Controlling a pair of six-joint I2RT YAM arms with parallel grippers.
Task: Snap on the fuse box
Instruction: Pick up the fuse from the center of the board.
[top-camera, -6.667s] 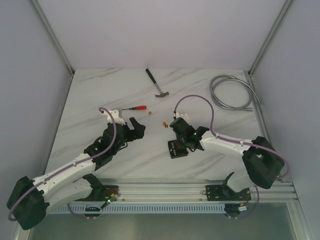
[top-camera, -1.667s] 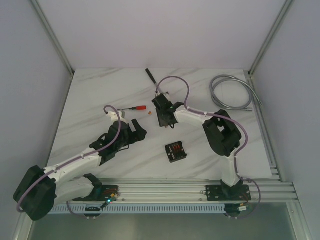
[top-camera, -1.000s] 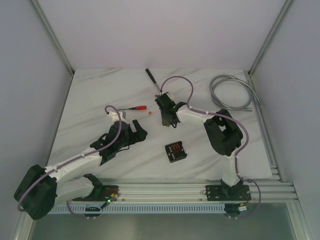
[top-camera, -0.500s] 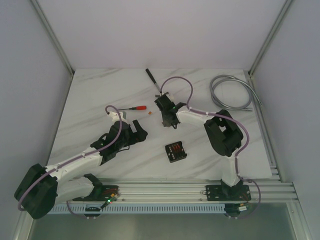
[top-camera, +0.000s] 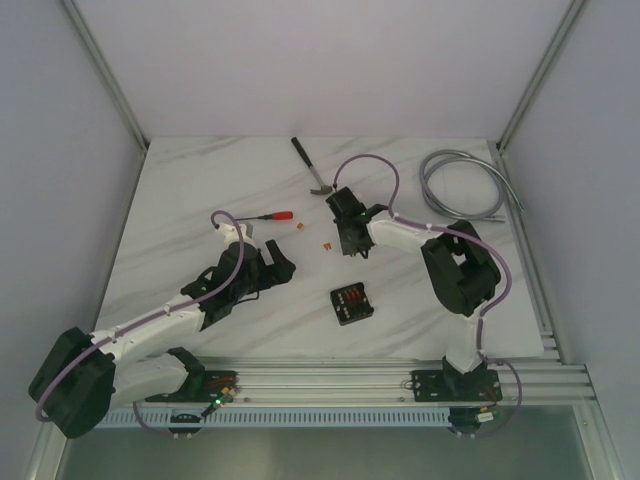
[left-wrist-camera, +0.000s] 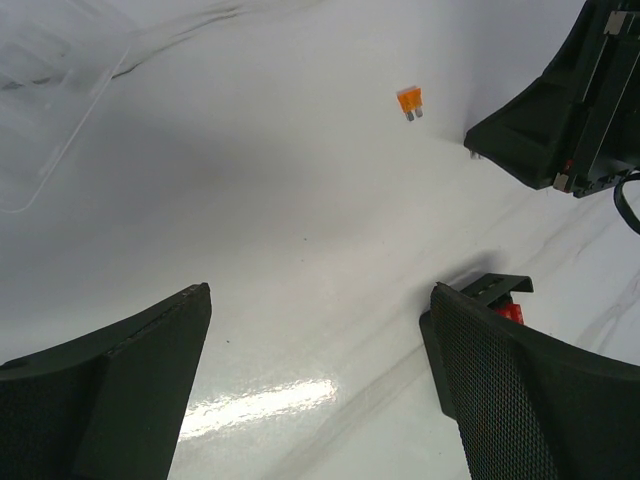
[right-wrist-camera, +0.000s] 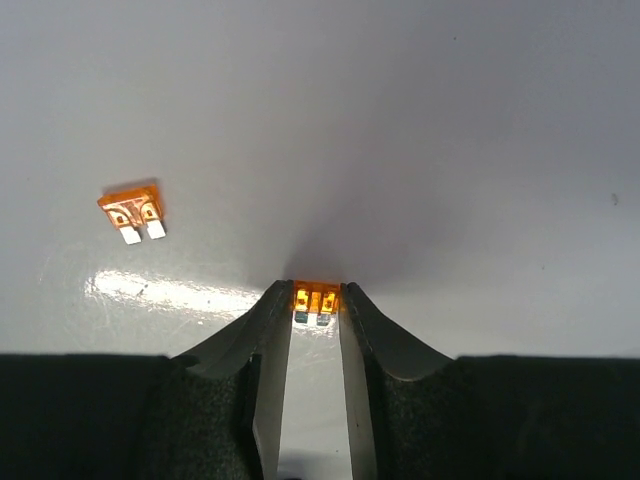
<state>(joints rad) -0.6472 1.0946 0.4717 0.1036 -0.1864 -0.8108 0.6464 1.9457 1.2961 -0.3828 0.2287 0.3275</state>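
Right wrist view: shows the right claw (right-wrist-camera: 316, 300) pinched together on a tiny orange fuse (right-wrist-camera: 315, 297), tips down at the white table (right-wrist-camera: 450, 120). Finds a second fuse (right-wrist-camera: 133, 213), also orange, lying flat and loose to the left of that claw, apart from it.

Top external view: places the fuse box (top-camera: 352, 303) on the table on the arm-base side of the right claw, apart from it, red spots showing on its upper face. Sets it off to the right of the left claw, untouched.

Left wrist view: catches the left claw (left-wrist-camera: 318, 295) spread wide and holding nothing, with a lone fuse (left-wrist-camera: 409, 101) beyond its tips.
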